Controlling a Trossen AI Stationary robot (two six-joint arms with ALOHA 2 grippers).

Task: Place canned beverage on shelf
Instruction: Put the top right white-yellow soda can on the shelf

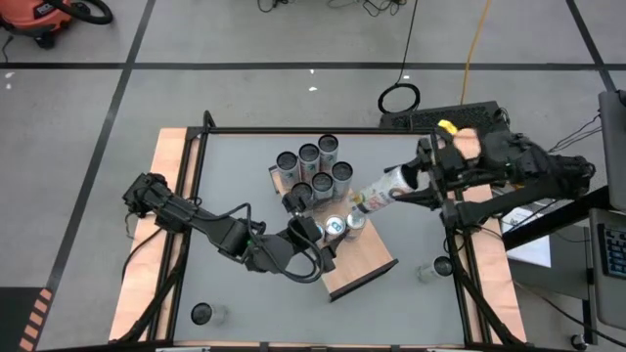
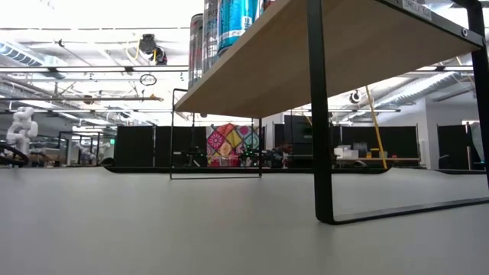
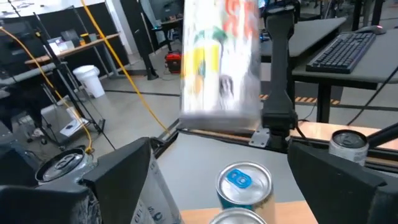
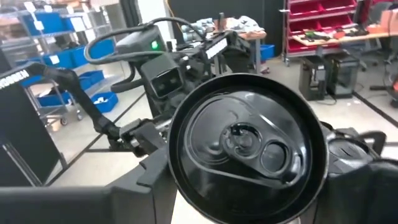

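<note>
White and brightly printed, a canned beverage (image 1: 380,188) lies tilted in the right gripper (image 1: 416,181), whose fingers are closed around it, carried above the table toward the shelf (image 1: 364,262). It is probably tipped this way to be handed to the open left gripper. On the wood-grain shelf, a cluster of dark cans (image 1: 315,164) fills the far end and three lighter cans (image 1: 335,225) stand mid-board. The left gripper (image 1: 308,232) waits just beside those, fingers spread, holding nothing. Bare board remains at the near end.
</note>
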